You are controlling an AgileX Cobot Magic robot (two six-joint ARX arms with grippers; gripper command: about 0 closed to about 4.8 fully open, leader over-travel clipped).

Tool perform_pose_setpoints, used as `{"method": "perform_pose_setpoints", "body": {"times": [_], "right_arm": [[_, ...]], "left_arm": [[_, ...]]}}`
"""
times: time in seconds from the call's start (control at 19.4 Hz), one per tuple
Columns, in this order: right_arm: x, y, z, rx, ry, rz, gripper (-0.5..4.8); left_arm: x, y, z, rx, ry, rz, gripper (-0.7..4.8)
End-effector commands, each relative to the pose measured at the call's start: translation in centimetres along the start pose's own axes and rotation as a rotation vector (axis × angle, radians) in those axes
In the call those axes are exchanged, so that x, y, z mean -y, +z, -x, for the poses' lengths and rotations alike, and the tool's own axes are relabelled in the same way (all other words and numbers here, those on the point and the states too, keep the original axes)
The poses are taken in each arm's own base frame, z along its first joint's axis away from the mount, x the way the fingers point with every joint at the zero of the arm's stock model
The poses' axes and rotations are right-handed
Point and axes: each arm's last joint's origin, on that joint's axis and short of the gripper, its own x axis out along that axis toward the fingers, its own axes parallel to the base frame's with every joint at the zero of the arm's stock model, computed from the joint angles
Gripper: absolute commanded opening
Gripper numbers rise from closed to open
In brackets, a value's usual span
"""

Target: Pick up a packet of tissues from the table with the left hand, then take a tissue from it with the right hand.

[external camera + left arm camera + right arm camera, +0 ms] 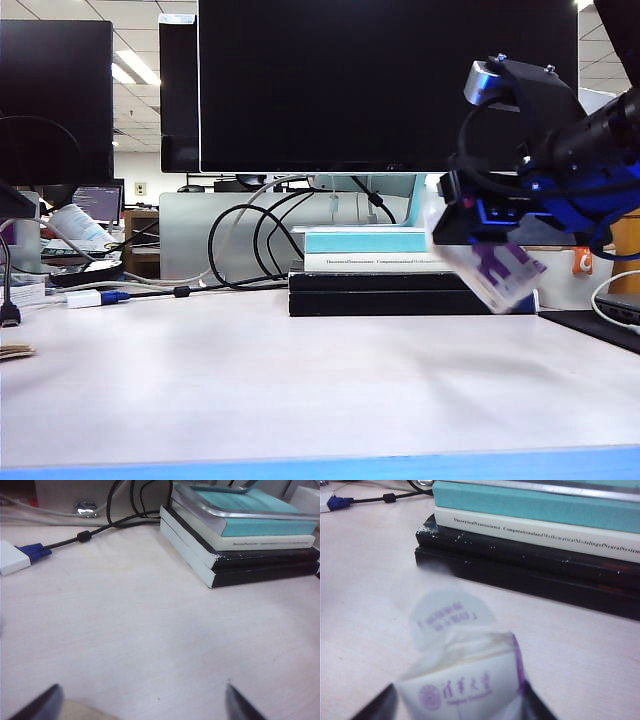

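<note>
The purple-and-white packet of tissues hangs tilted and blurred just above the table, at the right, under my right gripper. In the right wrist view the packet of tissues sits between the fingers of the right gripper, which stand wide apart and open. Its round flap is lifted and white tissue shows in the mouth. My left gripper is open over bare table, with nothing between its fingers. I cannot make it out in the exterior view.
A stack of books lies just behind the packet, under a large monitor. Black cables and a white adapter with a blue plug lie at the back left. A beige flat thing lies by the left gripper.
</note>
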Motion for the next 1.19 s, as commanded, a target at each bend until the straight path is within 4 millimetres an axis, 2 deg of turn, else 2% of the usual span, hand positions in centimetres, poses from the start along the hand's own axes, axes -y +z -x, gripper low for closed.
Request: {"method": "perform_pose_setpoints", "body": {"times": [0.05,0.1,0.15,0.41,0.57,0.77,0.98,1.03,1.08,1.19], "right_arm": [[-0.1,0.3,0.0,0.019,0.031,-0.008,4.30],[-0.1,0.3,0.0,0.018,0.035,-0.020,4.62],[-0.1,0.3,0.0,0.020,0.036,-0.034,4.73],[0.0,1.4,0.3,0.117,-0.007,-0.046,4.73],[0.3,2.3,1.6,0.251,-0.084,-0.057,4.72],[0.7,1.5,3.6,0.357,-0.106,-0.065,4.72],[0.9,0.9,4.4,0.404,-0.107,-0.076,4.71],[0.9,0.7,4.3,0.375,-0.116,-0.068,4.71],[1.0,-0.2,4.0,0.276,-0.125,-0.048,4.70],[1.1,-1.0,3.8,0.196,-0.159,-0.033,4.70]], "left_arm": [[0.1,0.4,0.0,0.029,-0.032,-0.001,4.76],[0.1,0.4,0.0,0.033,-0.039,0.001,4.76],[0.2,0.5,0.0,0.037,-0.049,0.005,4.76],[0.6,1.7,0.5,0.140,-0.093,-0.021,4.59],[1.0,2.2,1.3,0.211,-0.077,-0.065,4.58],[1.1,1.2,2.0,0.233,-0.003,-0.062,4.57],[1.1,1.0,2.2,0.235,0.019,-0.065,4.51],[0.9,0.7,2.1,0.208,0.076,-0.050,4.12],[0.7,-0.1,2.0,0.136,0.140,-0.029,3.55],[0.7,-0.3,2.0,0.115,0.139,-0.020,3.34]]}}
